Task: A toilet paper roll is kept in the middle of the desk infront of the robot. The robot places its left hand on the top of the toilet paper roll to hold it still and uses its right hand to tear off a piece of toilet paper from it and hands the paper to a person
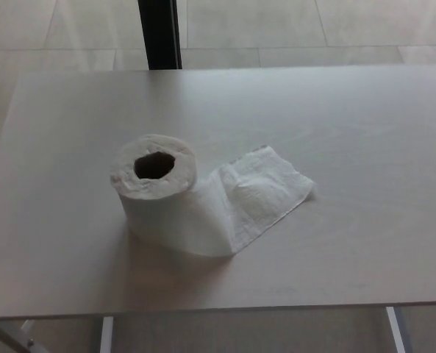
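Observation:
A white toilet paper roll stands upright on the pale desk, a little left of the middle, its dark cardboard core facing up. A loose tail of paper unrolls from its right side and lies flat on the desk, pointing right and away. Neither of my hands shows in the head view.
A black post rises behind the desk's far edge. Light floor tiles surround the desk. White desk legs show below the near edge.

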### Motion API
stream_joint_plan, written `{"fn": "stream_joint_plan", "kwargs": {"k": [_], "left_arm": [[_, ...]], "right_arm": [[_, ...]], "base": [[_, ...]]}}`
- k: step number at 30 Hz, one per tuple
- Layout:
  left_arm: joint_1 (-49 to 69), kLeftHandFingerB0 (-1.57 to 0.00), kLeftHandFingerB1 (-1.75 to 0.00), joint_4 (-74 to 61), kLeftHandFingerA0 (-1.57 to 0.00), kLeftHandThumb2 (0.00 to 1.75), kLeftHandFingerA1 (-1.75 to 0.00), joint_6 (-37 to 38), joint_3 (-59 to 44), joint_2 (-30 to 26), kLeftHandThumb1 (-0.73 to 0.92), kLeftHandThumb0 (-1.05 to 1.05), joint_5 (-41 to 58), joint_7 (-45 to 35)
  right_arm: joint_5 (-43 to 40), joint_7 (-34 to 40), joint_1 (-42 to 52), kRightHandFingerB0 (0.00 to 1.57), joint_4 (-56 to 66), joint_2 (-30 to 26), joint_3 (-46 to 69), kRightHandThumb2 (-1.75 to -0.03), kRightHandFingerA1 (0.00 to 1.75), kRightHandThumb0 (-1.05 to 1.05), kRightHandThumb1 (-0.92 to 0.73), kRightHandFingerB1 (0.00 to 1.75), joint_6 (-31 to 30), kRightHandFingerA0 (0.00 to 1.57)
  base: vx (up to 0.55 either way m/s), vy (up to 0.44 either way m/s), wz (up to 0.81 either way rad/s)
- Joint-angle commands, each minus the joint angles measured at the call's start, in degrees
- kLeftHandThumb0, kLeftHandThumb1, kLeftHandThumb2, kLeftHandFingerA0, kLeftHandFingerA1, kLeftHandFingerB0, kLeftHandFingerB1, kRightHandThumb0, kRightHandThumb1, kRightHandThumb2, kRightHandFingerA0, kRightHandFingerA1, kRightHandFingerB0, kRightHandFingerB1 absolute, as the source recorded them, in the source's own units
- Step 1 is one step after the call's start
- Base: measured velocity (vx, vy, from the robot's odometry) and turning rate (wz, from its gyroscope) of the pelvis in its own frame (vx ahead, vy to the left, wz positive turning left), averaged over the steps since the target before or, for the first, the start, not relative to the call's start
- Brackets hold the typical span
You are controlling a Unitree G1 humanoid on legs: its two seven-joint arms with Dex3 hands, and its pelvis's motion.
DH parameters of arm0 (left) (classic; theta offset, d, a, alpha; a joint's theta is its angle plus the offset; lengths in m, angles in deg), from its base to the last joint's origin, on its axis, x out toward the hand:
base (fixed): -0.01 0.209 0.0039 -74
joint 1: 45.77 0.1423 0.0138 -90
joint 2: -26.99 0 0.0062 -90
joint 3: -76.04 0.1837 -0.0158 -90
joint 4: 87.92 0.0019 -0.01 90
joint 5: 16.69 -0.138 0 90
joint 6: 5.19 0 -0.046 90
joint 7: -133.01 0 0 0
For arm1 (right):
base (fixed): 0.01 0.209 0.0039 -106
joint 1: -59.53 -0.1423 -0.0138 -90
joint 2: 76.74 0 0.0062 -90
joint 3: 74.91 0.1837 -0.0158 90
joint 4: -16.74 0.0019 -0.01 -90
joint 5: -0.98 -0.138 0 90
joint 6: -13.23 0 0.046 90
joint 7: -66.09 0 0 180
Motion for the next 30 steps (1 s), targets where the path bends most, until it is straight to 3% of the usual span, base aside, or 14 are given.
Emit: {"fn": "stream_joint_plan", "kwargs": {"k": [1,2,5,7,12,16,19,20,22,23,25,26,29,30], "left_arm": [[-13.25,-0.41,-0.44,-25.24,-0.45,0.61,-0.49,-20.30,10.73,-4.43,0.69,-0.78,3.60,7.67],[-14.95,-0.25,-0.53,-26.13,-0.33,1.00,-0.59,-20.55,12.01,-3.06,0.57,-0.70,5.05,7.43],[-19.88,-0.25,-0.54,-30.18,-0.34,1.03,-0.60,-23.76,19.11,-1.33,0.62,-0.54,-0.30,9.87],[-21.14,-0.39,-0.48,-30.22,-0.42,0.63,-0.53,-22.38,21.54,-0.37,0.81,-0.64,-2.58,9.55],[-25.59,-0.40,-0.50,-34.12,-0.56,0.64,-0.67,-27.21,34.22,1.50,0.81,-0.67,-12.30,11.22],[-27.12,-0.37,-0.47,-33.27,-0.45,0.63,-0.55,-27.25,38.60,2.06,0.83,-0.59,-13.91,9.74],[-28.37,-0.40,-0.45,-31.55,-0.49,0.64,-0.54,-29.37,42.12,2.54,0.81,-0.65,-15.45,9.54],[-28.38,-0.24,-0.53,-31.37,-0.48,1.06,-0.66,-29.34,43.46,3.33,0.63,-0.56,-15.82,9.75],[-28.22,-0.26,-0.54,-30.09,-0.46,1.06,-0.65,-28.74,44.55,4.18,0.62,-0.53,-16.12,9.99],[-28.13,-0.38,-0.45,-29.85,-0.47,0.65,-0.55,-28.74,45.05,4.56,0.80,-0.64,-16.41,10.35],[-28.25,-0.37,-0.44,-29.63,-0.44,0.64,-0.55,-30.83,46.07,6.72,0.80,-0.63,-16.16,11.64],[-27.84,-0.24,-0.53,-29.37,-0.48,1.06,-0.68,-30.60,47.38,7.67,0.61,-0.56,-17.17,12.27],[-26.03,-0.33,-0.56,-30.17,-0.53,0.99,-0.67,-30.85,49.41,9.60,0.63,-0.65,-18.25,13.09],[-25.75,-0.38,-0.46,-30.36,-0.57,0.64,-0.59,-31.04,49.85,9.87,0.80,-0.64,-18.65,13.23]], "right_arm": [[-1.00,-0.33,-7.77,0.26,22.05,3.79,-12.21,-0.63,0.59,-0.88,-0.76,0.38,-10.67,0.42],[-0.09,0.68,-7.97,0.32,24.19,4.94,-13.90,-0.62,0.58,-0.89,-0.74,0.37,-12.48,0.45],[4.30,0.33,-9.58,0.31,29.77,5.77,-20.39,-0.62,0.55,-0.71,-0.70,0.35,-16.68,0.47],[5.23,0.57,-10.04,0.32,29.98,6.96,-22.37,-0.61,0.53,-0.68,-0.69,0.33,-17.69,0.49],[11.59,-0.91,-9.26,0.30,25.92,11.40,-32.70,-0.93,0.61,-0.83,-0.56,0.46,-17.50,0.49],[12.70,-0.15,-8.47,0.39,25.79,13.40,-35.93,-0.59,0.52,-0.64,-0.61,0.33,-18.79,0.53],[15.86,0.59,-8.06,0.35,25.54,14.13,-39.12,-0.87,0.59,-0.74,-0.52,0.46,-20.17,0.50],[17.38,0.96,-8.31,0.34,24.25,14.83,-40.88,-0.90,0.66,-0.68,-0.48,0.51,-19.66,0.51],[19.09,1.31,-8.81,0.31,23.82,15.15,-42.64,-0.92,0.65,-0.74,-0.52,0.48,-20.48,0.51],[19.41,1.25,-9.24,0.41,23.38,15.25,-43.27,-0.60,0.56,-0.71,-0.60,0.36,-21.01,0.53],[19.84,1.29,-10.19,0.36,21.68,15.95,-44.53,-0.91,0.64,-0.72,-0.51,0.50,-20.97,0.49],[21.03,1.39,-10.46,0.37,21.36,16.03,-45.65,-0.91,0.63,-0.74,-0.52,0.50,-21.19,0.50],[22.57,1.29,-10.11,0.37,21.98,16.10,-47.68,-0.90,0.63,-0.71,-0.50,0.50,-23.34,0.50],[22.79,1.44,-9.95,0.38,22.12,16.15,-47.98,-0.89,0.63,-0.68,-0.49,0.50,-23.67,0.51]], "base": [[0.00,0.000,0.00],[0.00,0.000,0.00],[0.00,0.000,0.00],[0.00,0.000,0.00],[0.00,0.000,0.00],[0.00,0.000,0.00],[0.00,0.000,0.00],[0.00,0.000,0.00],[0.00,0.000,0.00],[0.00,0.000,0.00],[0.00,0.000,0.00],[0.00,0.000,0.00],[0.00,0.000,0.00],[0.00,0.000,0.00]]}}
